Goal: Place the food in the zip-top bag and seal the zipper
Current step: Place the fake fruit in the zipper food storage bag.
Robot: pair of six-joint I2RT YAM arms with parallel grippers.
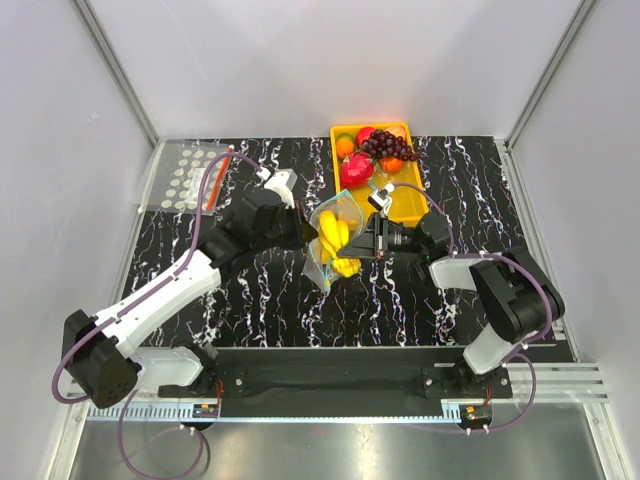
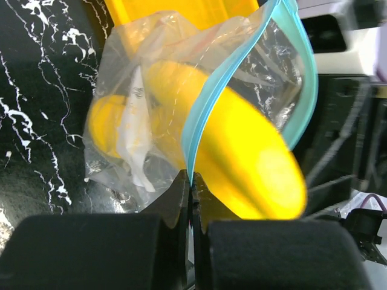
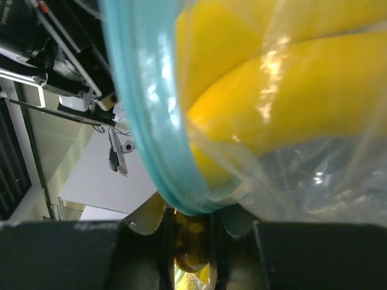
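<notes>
The clear zip-top bag (image 1: 338, 208) hangs above the table between my two grippers, its mouth open. Its teal-blue zipper (image 2: 208, 103) loops round the yellow bananas (image 1: 336, 240), which lie partly inside. My left gripper (image 1: 303, 232) is shut on the zipper strip (image 2: 192, 181). My right gripper (image 1: 372, 243) is shut on the bananas' brown stem end (image 3: 192, 241), with the zipper (image 3: 139, 121) draped just over its jaws. The dark grapes (image 1: 385, 145) and a round orange fruit (image 1: 345, 147) lie in the yellow tray (image 1: 412, 205). I cannot make out the lemon.
The tray stands at the back right, just behind the right gripper, and also holds a red fruit (image 1: 357, 170). A clear white-dotted bag (image 1: 185, 175) with a red strip lies at the back left. Metal frame posts and white walls border the black marbled table.
</notes>
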